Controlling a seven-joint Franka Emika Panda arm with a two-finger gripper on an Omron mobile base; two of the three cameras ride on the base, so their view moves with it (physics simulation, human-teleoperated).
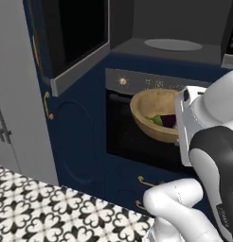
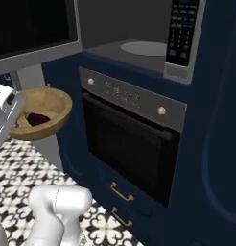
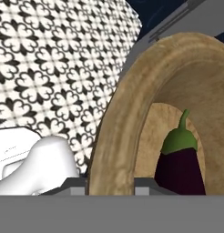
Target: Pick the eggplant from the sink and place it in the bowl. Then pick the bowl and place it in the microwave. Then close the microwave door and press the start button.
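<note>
Between the fingers (image 3: 111,184): thick rim of wooden bowl (image 3: 120,123), clamped and carried clear of the floor (image 3: 50,68). Just beyond the fingertips, inside the bowl: eggplant (image 3: 180,166), green stem upward. Farther off, above: microwave (image 2: 134,45), cavity exposed, microwave door (image 1: 78,42) swung wide.

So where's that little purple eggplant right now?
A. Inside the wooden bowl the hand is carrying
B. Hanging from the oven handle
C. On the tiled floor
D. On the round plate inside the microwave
A: the eggplant lies inside the bowl, which is held up in the air in front of the oven, with the hand clamped on its rim.
</note>
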